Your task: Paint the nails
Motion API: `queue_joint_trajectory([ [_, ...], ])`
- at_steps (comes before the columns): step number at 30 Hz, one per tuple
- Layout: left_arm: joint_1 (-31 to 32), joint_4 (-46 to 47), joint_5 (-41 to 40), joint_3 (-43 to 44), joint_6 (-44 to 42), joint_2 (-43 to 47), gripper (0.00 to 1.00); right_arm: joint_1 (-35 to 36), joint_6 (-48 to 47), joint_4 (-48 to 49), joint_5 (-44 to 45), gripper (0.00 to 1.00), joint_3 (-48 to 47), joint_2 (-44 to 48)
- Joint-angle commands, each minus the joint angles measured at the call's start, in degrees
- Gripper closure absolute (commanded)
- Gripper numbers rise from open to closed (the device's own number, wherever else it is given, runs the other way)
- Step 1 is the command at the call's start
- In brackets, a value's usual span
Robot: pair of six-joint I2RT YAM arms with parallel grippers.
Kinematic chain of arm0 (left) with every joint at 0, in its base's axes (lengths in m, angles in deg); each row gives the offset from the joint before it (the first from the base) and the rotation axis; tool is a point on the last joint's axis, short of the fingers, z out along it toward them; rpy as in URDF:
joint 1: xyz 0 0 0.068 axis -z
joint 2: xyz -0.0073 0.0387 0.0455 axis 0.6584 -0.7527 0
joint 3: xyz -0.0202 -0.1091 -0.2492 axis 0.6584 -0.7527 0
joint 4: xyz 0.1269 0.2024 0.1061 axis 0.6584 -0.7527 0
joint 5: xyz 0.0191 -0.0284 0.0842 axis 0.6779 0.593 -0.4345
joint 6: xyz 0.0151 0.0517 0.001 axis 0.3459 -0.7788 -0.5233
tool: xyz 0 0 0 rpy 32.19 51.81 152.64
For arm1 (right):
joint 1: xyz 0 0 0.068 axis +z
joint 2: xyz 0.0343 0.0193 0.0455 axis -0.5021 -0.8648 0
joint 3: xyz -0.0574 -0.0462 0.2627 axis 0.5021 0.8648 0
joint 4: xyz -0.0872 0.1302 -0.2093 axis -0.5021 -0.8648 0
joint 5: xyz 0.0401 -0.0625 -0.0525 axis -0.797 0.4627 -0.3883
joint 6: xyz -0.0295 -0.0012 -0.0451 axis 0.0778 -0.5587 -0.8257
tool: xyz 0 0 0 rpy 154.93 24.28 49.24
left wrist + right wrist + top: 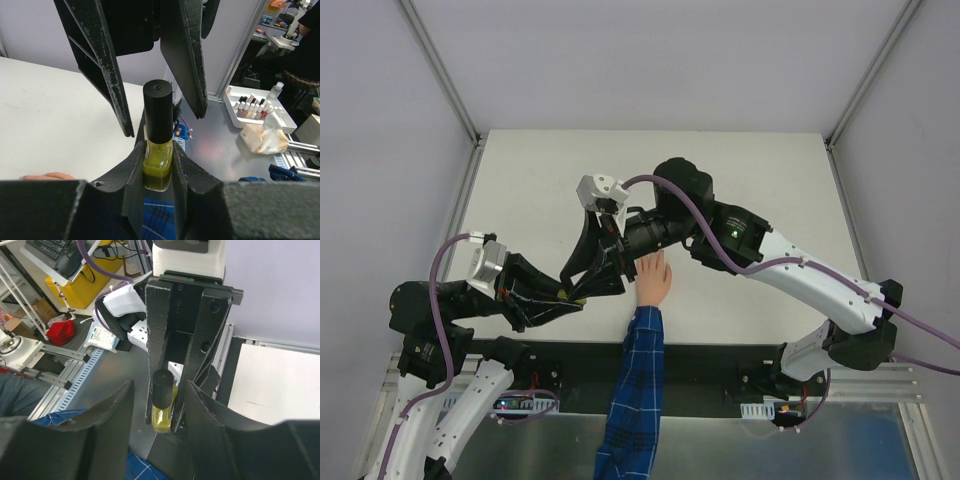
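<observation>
A small polish bottle [159,170] of yellow-green liquid with a black cap [157,110] stands upright, and my left gripper [159,155] is shut on its glass body. My right gripper [160,385] reaches in from the side, open, one finger on each side of the cap with a gap on both sides. In the top view both grippers meet just left of the peach mannequin hand [655,282], which lies flat with its blue plaid sleeve [635,380] toward the near edge. The nails are too small to make out. One peach finger [47,176] shows low left in the left wrist view.
The white table [770,180] is framed by grey walls and metal posts. Beyond its edge, the left wrist view shows a white tray [234,95] of several polish bottles and a crumpled bag [265,140] on a metal bench. A metal rail [880,380] runs along the near edge.
</observation>
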Motion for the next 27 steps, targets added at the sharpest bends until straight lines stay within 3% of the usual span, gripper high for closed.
queue_joint_trajectory([
  [1, 0.3, 3.8, 0.9, 1.3, 1.6, 0.7, 1.0, -0.1, 2.2, 5.2, -5.5, 0.58, -3.0, -0.4],
  [8, 0.3, 4.5, -0.8, 2.0, 1.9, 0.5, 1.0, -0.2, 1.9, 5.4, -6.7, 0.82, -1.2, -0.4],
  [9, 0.3, 4.6, -1.2, 2.2, 1.8, 0.3, 1.0, -0.2, 1.9, 5.4, -6.6, 0.89, -1.1, -0.4],
  [11, 0.3, 4.6, -3.0, 2.6, 1.7, 0.3, 1.0, -0.2, 1.6, 5.4, -6.3, 0.92, 0.1, -0.2],
  [12, 0.3, 4.6, -3.6, 2.7, 1.4, 0.2, 1.0, -0.2, 1.5, 5.4, -5.5, 0.99, 0.5, -0.1],
  [17, 0.3, 2.6, -7.3, 4.4, -2.1, -0.5, 1.0, 0.1, -1.3, 3.0, -1.1, 1.0, 3.4, 1.5],
  [20, 0.4, -1.1, -11.1, 6.8, -9.2, -2.4, 1.0, 1.6, -5.2, -2.8, 7.9, 1.0, 3.9, 2.3],
  [23, 0.3, -2.5, -14.5, 9.3, -15.1, -5.4, 1.0, 5.6, -5.3, -7.8, 24.5, 1.0, 4.3, 2.2],
  [24, 0.3, -2.5, -15.9, 9.5, -16.6, -6.5, 1.0, 9.1, -4.4, -8.4, 37.2, 1.0, 4.3, 1.8],
  [26, 0.3, -3.8, -17.7, 9.8, -20.6, -7.6, 1.0, 13.5, 1.1, -10.2, 54.1, 1.0, 3.8, -0.7],
  [27, 0.3, -3.7, -18.6, 9.7, -21.8, -8.6, 1.0, 17.1, 4.9, -11.5, 71.8, 1.0, 2.5, -2.3],
])
